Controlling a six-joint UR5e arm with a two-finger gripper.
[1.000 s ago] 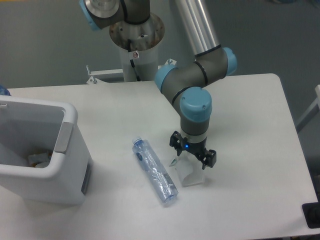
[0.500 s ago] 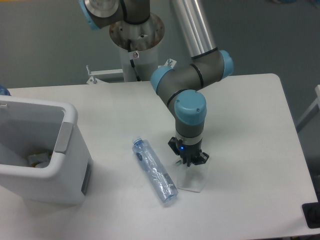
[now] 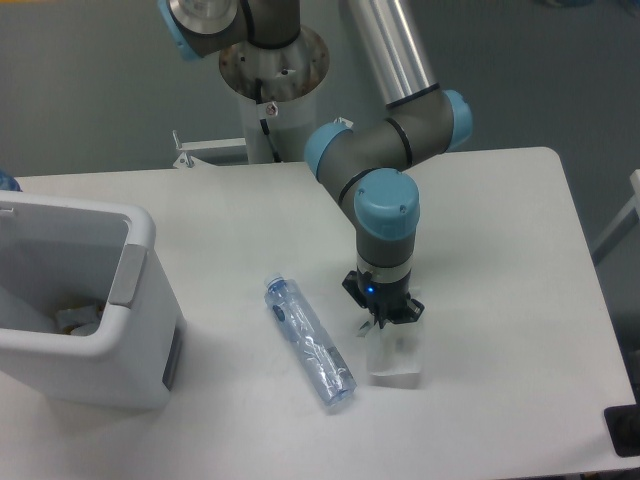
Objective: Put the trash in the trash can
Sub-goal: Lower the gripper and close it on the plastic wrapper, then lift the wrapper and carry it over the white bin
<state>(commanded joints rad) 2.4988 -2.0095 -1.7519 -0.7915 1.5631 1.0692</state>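
Gripper (image 3: pixel 384 318) now closed on the wrapper (image 3: pixel 392 355), fingers no longer spread, wrapper shifted slightly right, away from the bottle (image 3: pixel 309 342)

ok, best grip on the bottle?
Take the bottle across its mid-body, coming straight down from above. It lies flat on the table, running diagonally with one end up-left, so turn the claw square to that axis.

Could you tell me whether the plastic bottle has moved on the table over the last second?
No. The bottle lies at the same slant, the same way off the trash can, while the pincer closes on the wrapper.
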